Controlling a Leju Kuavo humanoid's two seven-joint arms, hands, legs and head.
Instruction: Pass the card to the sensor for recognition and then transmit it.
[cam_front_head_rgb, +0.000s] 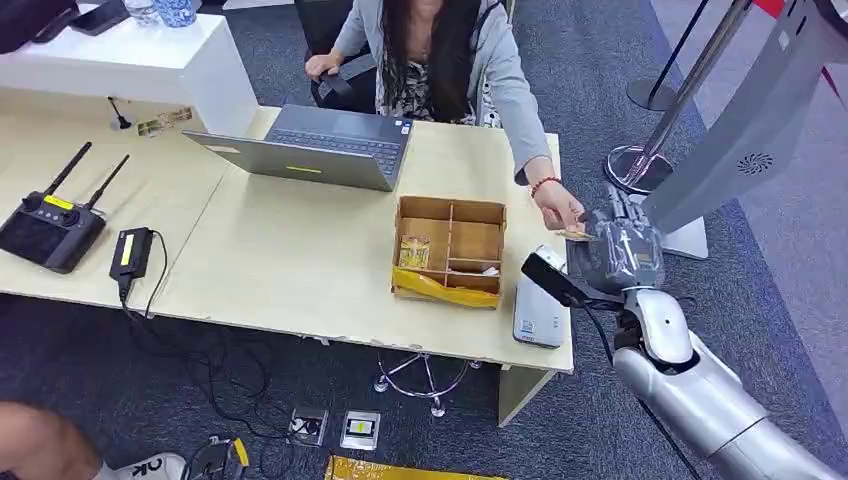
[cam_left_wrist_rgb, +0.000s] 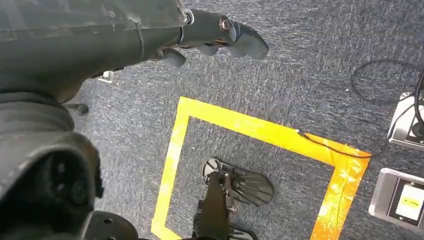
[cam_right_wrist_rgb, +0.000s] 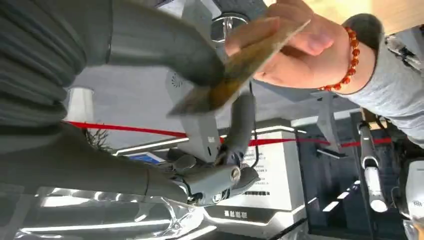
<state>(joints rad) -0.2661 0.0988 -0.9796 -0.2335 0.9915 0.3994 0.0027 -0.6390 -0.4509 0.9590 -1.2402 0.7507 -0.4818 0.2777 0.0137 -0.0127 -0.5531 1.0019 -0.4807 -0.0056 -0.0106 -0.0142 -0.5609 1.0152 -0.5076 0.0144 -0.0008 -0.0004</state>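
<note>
The right arm (cam_front_head_rgb: 700, 400) was made of smooth silver shells, with a rounded silver joint just behind the wrist. A black bracket stood out from the side of the wrist, and a thin black cable ran down along the arm. The right hand (cam_front_head_rgb: 620, 250) was dark grey with a shiny cover. Its thumb (cam_right_wrist_rgb: 165, 47) was thick and grey. The left hand (cam_left_wrist_rgb: 215, 37) had dark rounded fingers, with a small metal screw at the joint.

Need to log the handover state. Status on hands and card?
Right hand pinches the card, raised past the desk's edge. Person's hand grips the card's other end. Left hand hangs over the floor, holding nothing. Nothing in the way.
</note>
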